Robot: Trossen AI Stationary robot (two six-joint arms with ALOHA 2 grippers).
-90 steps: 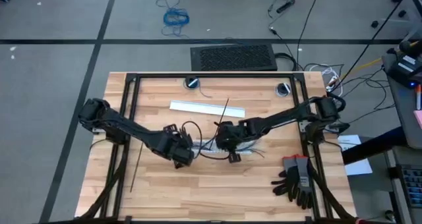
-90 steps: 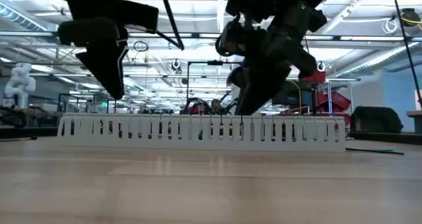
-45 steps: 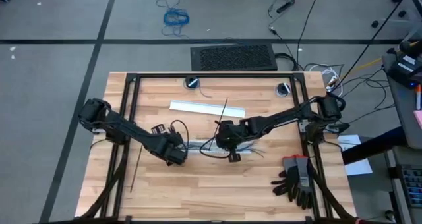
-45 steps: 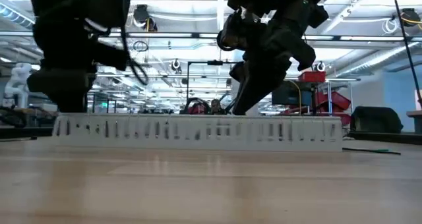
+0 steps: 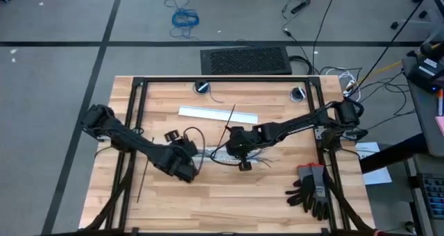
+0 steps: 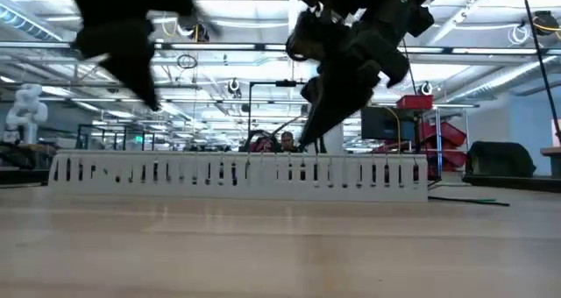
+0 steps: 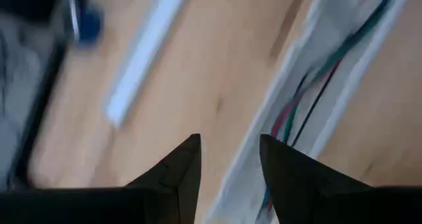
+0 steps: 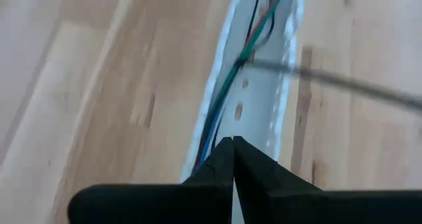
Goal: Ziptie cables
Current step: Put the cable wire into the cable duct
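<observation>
While the right gripper (image 5: 236, 147) stays clenched on a ziptie (image 5: 229, 118) angled toward 1 o'clock, the cables (image 8: 250, 43) lie inside the white slotted duct (image 8: 264, 92). At its 9 o'clock, the left gripper (image 7: 227, 159) hovers released. A tug could slide the duct or lose the strip.

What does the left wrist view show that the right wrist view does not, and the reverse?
Only the left wrist view shows the flat white strip lying apart on the wood, and the left gripper open. Only the right wrist view shows the right gripper shut, and a thin ziptie crossing the duct. Both show the white slotted duct with the cables lying inside it.
</observation>
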